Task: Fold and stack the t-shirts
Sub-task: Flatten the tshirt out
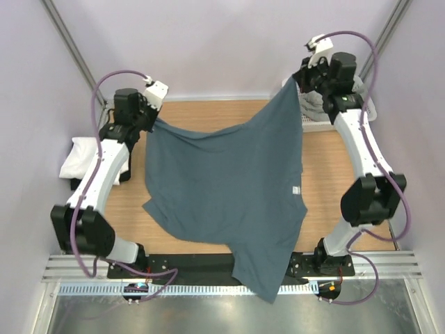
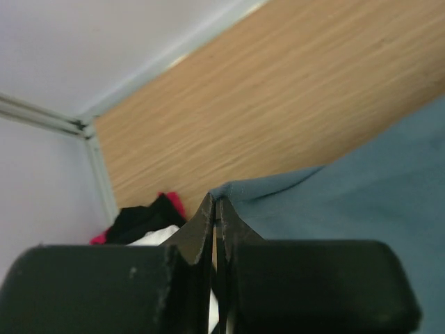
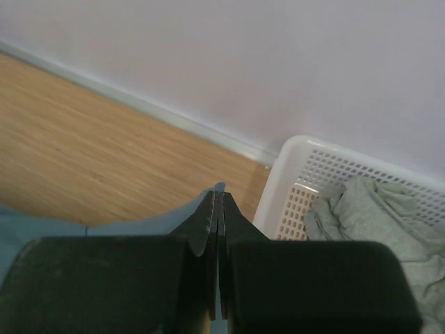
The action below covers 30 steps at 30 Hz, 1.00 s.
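- The slate-blue t-shirt [image 1: 229,188] hangs spread above the table [image 1: 334,167], its lower end trailing over the table's near edge, not yet folded.
- The left fingers [image 2: 206,226] and right fingers [image 3: 211,219] are each pinched together on one of its far corners.
- A white t-shirt [image 1: 78,158] lies at the table's left edge (apparently folded).
- A grey-green t-shirt [image 3: 368,216] sits in the basket [image 3: 299,174] at the table's far right, so most of the work looks left.

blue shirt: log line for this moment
left gripper: shut on blue shirt | right gripper: shut on it | state: spread between them, unfolded
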Tool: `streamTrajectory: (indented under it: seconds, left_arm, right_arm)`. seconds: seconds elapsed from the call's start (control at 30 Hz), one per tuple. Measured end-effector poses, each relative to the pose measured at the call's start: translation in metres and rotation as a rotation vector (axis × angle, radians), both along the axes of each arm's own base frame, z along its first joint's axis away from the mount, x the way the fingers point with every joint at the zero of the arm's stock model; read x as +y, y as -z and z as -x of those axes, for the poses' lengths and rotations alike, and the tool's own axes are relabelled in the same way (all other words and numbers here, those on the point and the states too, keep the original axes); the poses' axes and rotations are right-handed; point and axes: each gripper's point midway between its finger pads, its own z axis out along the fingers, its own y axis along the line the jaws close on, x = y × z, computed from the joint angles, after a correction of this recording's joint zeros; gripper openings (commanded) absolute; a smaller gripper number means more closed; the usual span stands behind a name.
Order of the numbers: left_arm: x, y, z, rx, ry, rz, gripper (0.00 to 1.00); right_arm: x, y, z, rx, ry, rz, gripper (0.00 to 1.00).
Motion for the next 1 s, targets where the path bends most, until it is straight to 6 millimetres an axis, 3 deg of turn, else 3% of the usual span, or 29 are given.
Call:
streamTrajectory:
  seconds: [0.17, 0.23, 0.33, 0.5, 0.83, 1.0]
  left_arm:
    - [-0.011, 0.063, -0.038, 0.113, 0.01, 0.014, 0.0]
    - [-0.012, 0.08, -0.059, 0.137, 0.003, 0.008, 0.0]
    - [-0.012, 0.092, -0.096, 0.137, -0.02, -0.004, 0.0]
    - [-0.005, 0.099, -0.14, 0.109, -0.074, -0.009, 0.0]
    - [0.023, 0.151, -0.198, 0.133, -0.207, -0.049, 0.0]
    - [0.046, 0.171, -0.212, 0.152, -0.272, -0.073, 0.0]
  right_arm:
    - [0.017, 0.084, -0.05, 0.13, -0.036, 0.043, 0.01]
    - [0.023, 0.107, -0.077, 0.149, -0.041, 0.055, 0.01]
    - [0.033, 0.127, -0.116, 0.145, -0.049, 0.067, 0.01]
    - [0.041, 0.141, -0.156, 0.11, -0.049, 0.075, 0.01]
    - [0.036, 0.175, -0.19, 0.088, 0.02, 0.093, 0.01]
    - [0.031, 0.191, -0.205, 0.074, 0.058, 0.099, 0.01]
